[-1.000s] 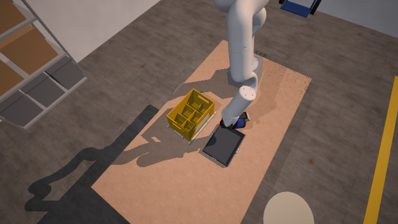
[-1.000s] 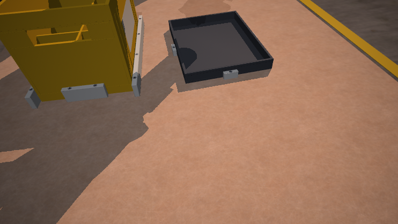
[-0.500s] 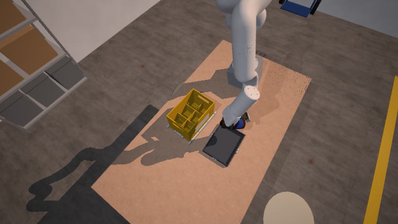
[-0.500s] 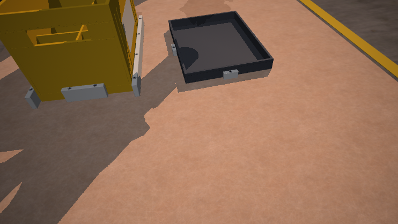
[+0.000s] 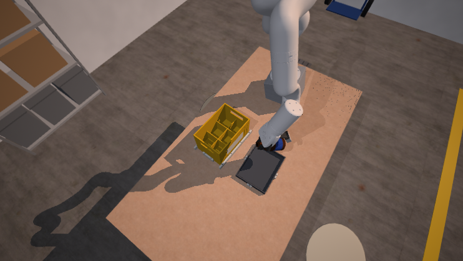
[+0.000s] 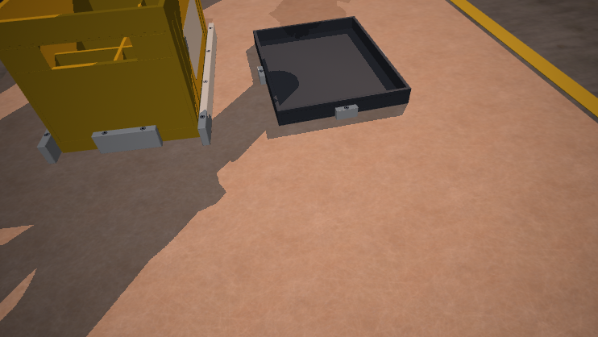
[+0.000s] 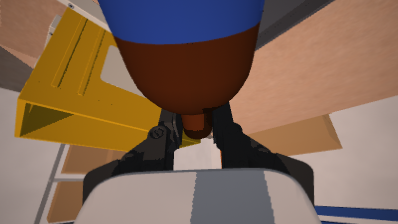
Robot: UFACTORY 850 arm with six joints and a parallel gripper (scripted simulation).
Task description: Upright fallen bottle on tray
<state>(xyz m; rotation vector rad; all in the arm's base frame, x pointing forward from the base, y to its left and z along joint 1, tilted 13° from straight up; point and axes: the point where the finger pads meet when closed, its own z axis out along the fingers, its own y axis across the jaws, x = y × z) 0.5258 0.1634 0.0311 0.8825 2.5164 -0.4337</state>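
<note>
A brown bottle [image 7: 190, 60] [image 5: 279, 145] with a blue label fills the wrist view. My gripper [image 7: 196, 99] is shut on the bottle's neck, with the bottle's body pointing toward the camera. In the top view the bottle hangs at the arm's end, just above the far corner of the dark tray [image 5: 261, 168] [image 6: 330, 67]. The tray is empty in the exterior view, with a round shadow on its floor. The yellow crate [image 5: 221, 133] [image 6: 104, 88] [image 7: 65, 95] stands to the tray's left.
The crate has several empty compartments and sits in grey corner brackets [image 6: 126, 138]. A metal shelf rack [image 5: 35, 71] stands far left on the floor. A yellow floor line [image 5: 445, 181] runs along the right. The arm's base [image 5: 284, 84] is behind the tray.
</note>
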